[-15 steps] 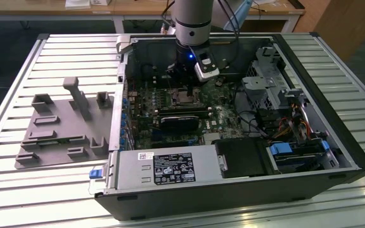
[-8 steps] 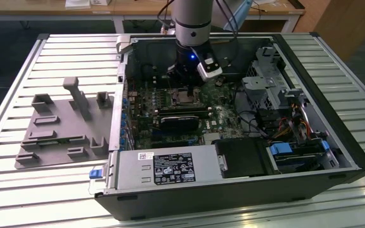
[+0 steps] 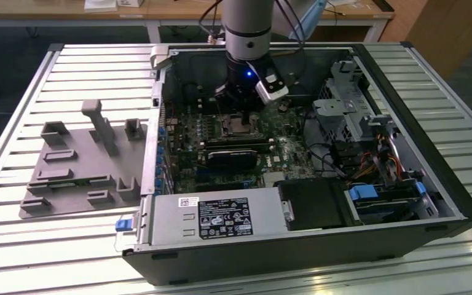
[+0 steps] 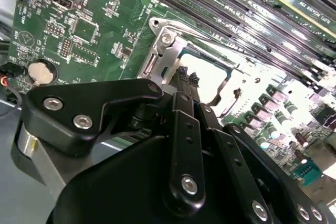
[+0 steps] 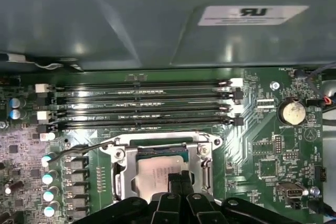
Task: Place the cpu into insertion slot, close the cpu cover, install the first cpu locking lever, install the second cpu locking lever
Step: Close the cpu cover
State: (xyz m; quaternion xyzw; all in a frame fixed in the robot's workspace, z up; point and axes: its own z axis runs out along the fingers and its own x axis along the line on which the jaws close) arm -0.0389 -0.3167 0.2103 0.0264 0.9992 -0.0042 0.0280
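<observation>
Cpu (image 5: 152, 174) flat in insertion slot (image 5: 126, 179), tool (image 5: 177, 178) just above it, fingers clenched, nothing btwn them.

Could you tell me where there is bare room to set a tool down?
Bare slats lie on the table in front of the grey fixture and beyond it. Inside the computer case it is crowded, most around the gripper at the cpu.

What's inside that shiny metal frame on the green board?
The cpu, its silver-grey top showing through the cover cut-out. The gripper hides part of it, and the slot beneath the chip cannot be seen.
</observation>
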